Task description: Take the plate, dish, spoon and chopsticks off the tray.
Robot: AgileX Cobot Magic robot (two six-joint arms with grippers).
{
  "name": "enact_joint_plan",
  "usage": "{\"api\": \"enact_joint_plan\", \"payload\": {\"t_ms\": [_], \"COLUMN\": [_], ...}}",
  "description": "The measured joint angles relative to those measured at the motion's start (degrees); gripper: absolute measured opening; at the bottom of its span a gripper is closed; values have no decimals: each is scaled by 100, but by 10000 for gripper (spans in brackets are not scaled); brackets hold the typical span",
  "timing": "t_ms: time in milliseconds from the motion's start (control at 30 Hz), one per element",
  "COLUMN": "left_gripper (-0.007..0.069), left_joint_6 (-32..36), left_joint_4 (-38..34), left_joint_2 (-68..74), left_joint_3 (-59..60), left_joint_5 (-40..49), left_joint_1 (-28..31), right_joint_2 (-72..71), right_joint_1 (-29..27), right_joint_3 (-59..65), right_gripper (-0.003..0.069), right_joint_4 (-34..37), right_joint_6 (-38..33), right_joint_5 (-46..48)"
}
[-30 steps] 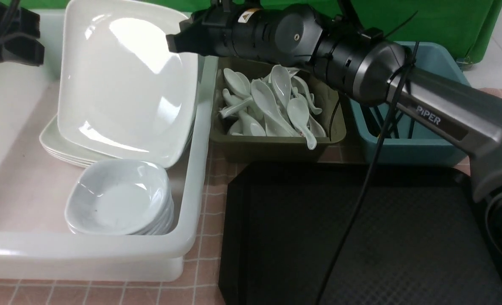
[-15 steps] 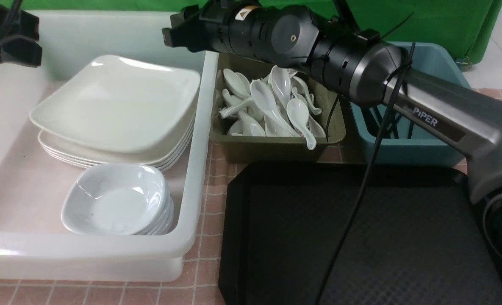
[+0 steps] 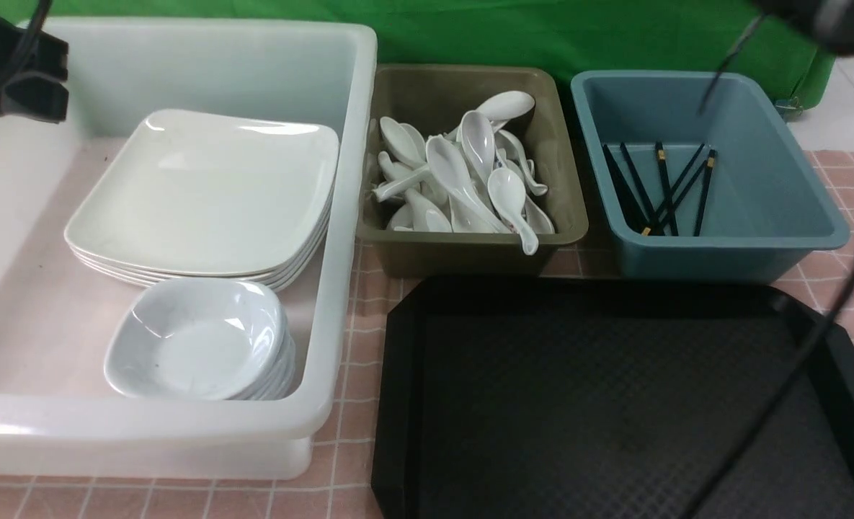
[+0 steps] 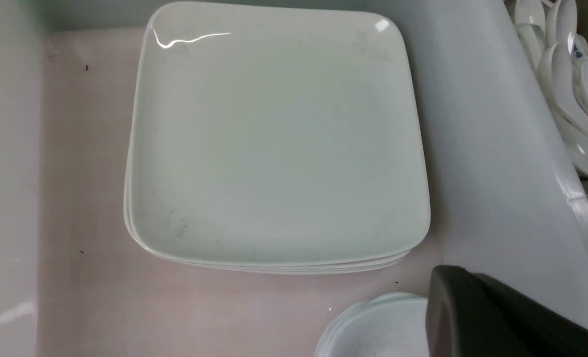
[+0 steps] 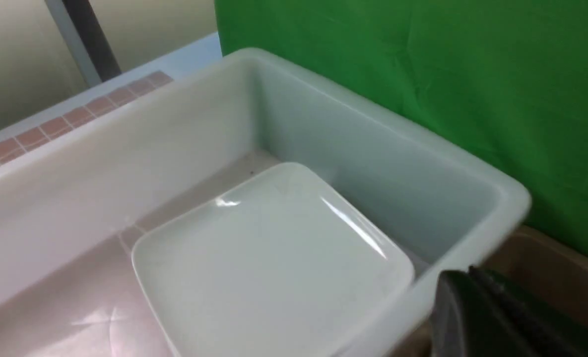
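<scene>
The black tray (image 3: 614, 404) lies at the front right with nothing on it. The large white plate (image 3: 203, 194) rests flat on top of a stack of like plates inside the white tub, also seen in the left wrist view (image 4: 274, 139) and the right wrist view (image 5: 269, 267). Small white dishes (image 3: 196, 339) are stacked in front of it. Spoons (image 3: 463, 173) fill the olive tub, and black chopsticks (image 3: 661, 191) lie in the blue tub. My left gripper (image 4: 445, 282) hovers shut and empty above the white tub's left side. My right gripper (image 5: 460, 285) is shut and empty, over the white tub's rim.
The white tub (image 3: 347, 216) stands at the left, the olive tub (image 3: 470, 252) in the middle and the blue tub (image 3: 729, 252) at the right, the last two behind the tray. My left arm (image 3: 16, 72) hangs over the white tub's far left. A green cloth backs the scene.
The plate went from tilted upright in my right gripper to lying flat on the stack. The right arm let go, swung up and away to the right, and its jaws closed.
</scene>
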Motion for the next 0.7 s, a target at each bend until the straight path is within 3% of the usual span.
{"api": "enact_joint_plan", "payload": {"t_ms": [233, 433, 700], "left_gripper": [-3, -3, -3], "left_joint_6": [5, 5, -22], "left_joint_4": [139, 348, 408], "left_joint_2": [294, 394, 2], "left_joint_3": [0, 7, 19], "left_joint_5": [0, 54, 250], "left_joint_1": [-532, -1153, -2263], "right_joint_2": [-1348, -2274, -4046], "right_joint_1": [-940, -1462, -1561], "right_joint_3": [-5, -5, 1217], "right_gripper": [30, 30, 30], "right_joint_4": [-1126, -1680, -2199], "right_joint_6": [716, 851, 1359], "right_joint_5": [1975, 3273, 3215]}}
